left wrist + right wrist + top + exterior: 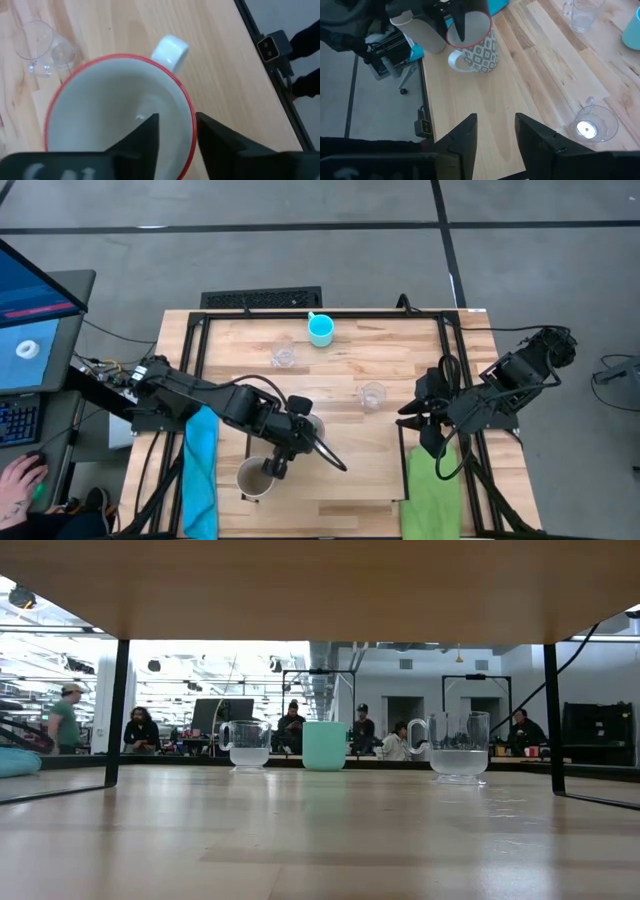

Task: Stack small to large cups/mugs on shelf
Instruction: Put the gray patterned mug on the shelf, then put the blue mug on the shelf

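My left gripper [300,423] [177,120] is partly open at a white patterned mug with a red rim [308,427] [482,47] near the table's middle. A beige-tan mug [255,478] [420,32] stands on the light-wood shelf [350,475] at the near edge. The blue mug [320,330] [324,745] stands by the far edge. Two clear glasses [284,357] [372,395] stand on the tabletop. My right gripper [415,425] [495,122] hangs open, right of the nearer glass [592,127]. The black tumbler is partly in view behind the white mug. My left gripper straddles the white mug's rim [187,107], on the side nearer the handle [170,50]. One finger [147,132] is inside the mug and one [215,132] is outside. The fingers come from above, pointing down. The mug stays upright; whether its base rests on anything I cannot tell.
A blue cloth [200,470] hangs at the near left and a green cloth [432,490] at the near right. Black rails [200,340] frame the tabletop. A person's hand [20,480] rests on a mouse beside the table. People show in the room beyond.
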`<action>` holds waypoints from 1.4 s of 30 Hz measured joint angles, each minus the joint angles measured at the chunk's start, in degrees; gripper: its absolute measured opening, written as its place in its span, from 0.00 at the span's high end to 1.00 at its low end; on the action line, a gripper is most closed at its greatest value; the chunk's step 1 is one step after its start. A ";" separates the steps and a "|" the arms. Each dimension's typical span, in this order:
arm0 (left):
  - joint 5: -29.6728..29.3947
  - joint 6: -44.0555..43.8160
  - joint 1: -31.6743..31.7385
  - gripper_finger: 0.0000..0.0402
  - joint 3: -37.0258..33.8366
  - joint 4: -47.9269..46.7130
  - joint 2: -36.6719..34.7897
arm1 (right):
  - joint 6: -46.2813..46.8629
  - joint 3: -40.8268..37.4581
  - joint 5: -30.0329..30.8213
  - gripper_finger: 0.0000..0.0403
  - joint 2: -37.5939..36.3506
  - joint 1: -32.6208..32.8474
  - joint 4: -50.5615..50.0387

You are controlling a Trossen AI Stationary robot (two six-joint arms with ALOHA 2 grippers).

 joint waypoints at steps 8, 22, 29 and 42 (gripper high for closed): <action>-0.08 -1.80 0.00 0.57 6.81 -0.44 0.02 | -0.01 0.00 0.00 0.62 0.00 0.00 0.00; -13.95 -0.59 0.00 0.55 29.28 -5.60 -0.03 | -10.64 0.07 5.98 0.62 1.62 -13.37 1.85; -19.00 -3.52 0.07 0.55 27.31 -7.80 -5.88 | -28.97 0.00 -2.29 0.56 9.34 -31.41 9.74; -23.30 -3.00 0.13 0.55 27.29 -14.11 -12.41 | -51.89 -0.01 -11.35 0.40 30.48 -49.82 25.67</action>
